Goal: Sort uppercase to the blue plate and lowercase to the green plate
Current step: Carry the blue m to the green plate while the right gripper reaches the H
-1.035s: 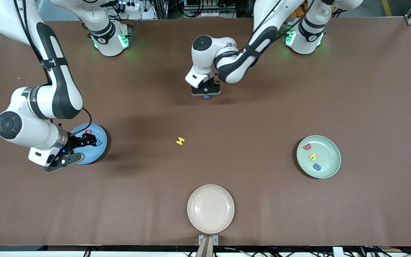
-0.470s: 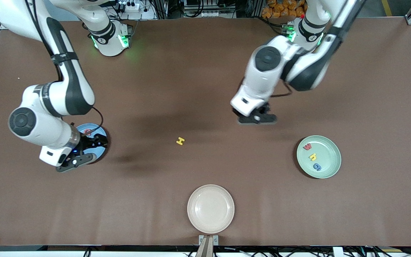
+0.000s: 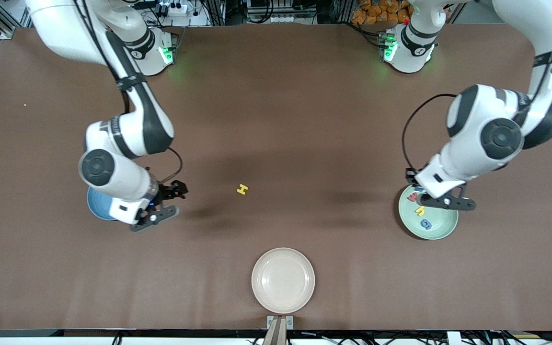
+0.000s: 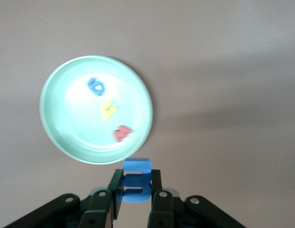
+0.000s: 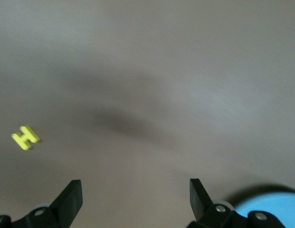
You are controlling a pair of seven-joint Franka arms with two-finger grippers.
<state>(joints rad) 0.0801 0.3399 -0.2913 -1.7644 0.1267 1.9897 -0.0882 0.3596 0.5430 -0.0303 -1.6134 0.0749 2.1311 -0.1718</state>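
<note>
Over the rim of the green plate, on the side toward the robots' bases, my left gripper is shut on a small blue letter m. In that plate lie a red w, a yellow h and a blue g. A yellow capital H lies flat near the table's middle. My right gripper hangs open and empty over bare table between the blue plate and the H. My right arm hides most of the blue plate and whatever lies in it.
An empty cream plate sits near the table's edge closest to the front camera, about midway along it. Brown tabletop stretches between the plates.
My left arm has swung from the table's middle to the green plate, carrying the blue m. My right gripper has moved off the blue plate toward the yellow H.
</note>
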